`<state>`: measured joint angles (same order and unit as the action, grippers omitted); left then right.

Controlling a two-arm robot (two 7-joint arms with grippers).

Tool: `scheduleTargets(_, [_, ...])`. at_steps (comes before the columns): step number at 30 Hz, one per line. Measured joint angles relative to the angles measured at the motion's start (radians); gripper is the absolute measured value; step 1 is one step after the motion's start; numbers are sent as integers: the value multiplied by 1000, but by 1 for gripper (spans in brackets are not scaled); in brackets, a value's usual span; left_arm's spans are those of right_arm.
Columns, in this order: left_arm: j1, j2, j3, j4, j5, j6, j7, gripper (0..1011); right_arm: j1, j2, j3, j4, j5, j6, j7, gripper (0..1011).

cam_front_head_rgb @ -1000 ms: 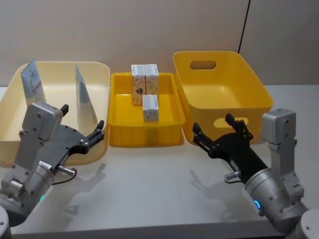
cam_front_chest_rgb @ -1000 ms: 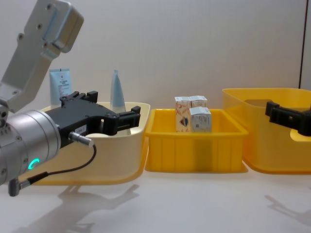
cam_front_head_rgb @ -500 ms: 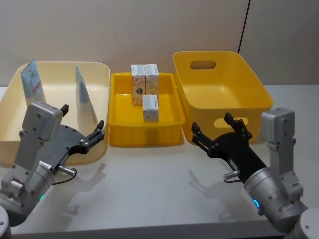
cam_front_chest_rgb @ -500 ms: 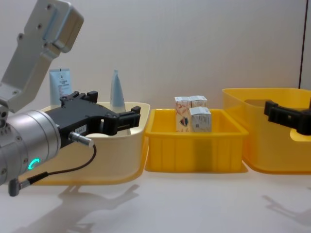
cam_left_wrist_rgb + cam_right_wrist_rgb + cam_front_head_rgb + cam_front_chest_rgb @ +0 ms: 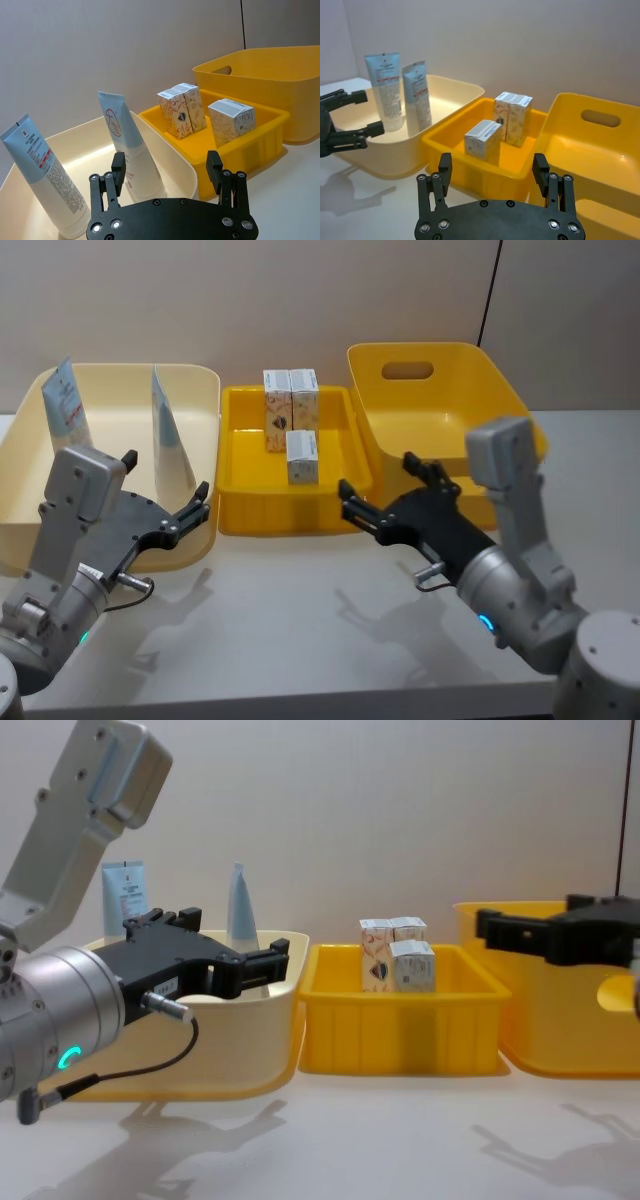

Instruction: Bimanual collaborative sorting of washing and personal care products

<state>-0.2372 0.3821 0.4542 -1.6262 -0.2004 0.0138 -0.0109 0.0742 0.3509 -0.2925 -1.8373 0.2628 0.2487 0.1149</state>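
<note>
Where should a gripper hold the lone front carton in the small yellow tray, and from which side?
Probably grip the front carton across its left and right faces, from above: it stands upright, apart from the pair behind, and the tray wall blocks a low approach.

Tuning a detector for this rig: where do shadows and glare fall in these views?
Head view: the left claw and right claw throw soft shadows on the white table; a faint sheen lies on the floor of the deep yellow bin. Chest view: those shadows spread along the table's near strip. Right wrist view: a bright highlight inside that bin.
</note>
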Motion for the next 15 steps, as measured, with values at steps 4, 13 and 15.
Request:
scheduleTargets(4, [0, 0, 0, 0, 0, 0, 0, 1003, 39, -1, -22, -5, -8, 84, 8, 1001])
scheduleTargets(13, [0, 0, 0, 0, 0, 0, 0, 1003, 142, -24, -63, 27, -44, 258, -2, 1001])
scheduleTargets(15, [0, 0, 0, 0, 0, 0, 0, 1003, 166, -35, -67, 44, -51, 287, -11, 1001])
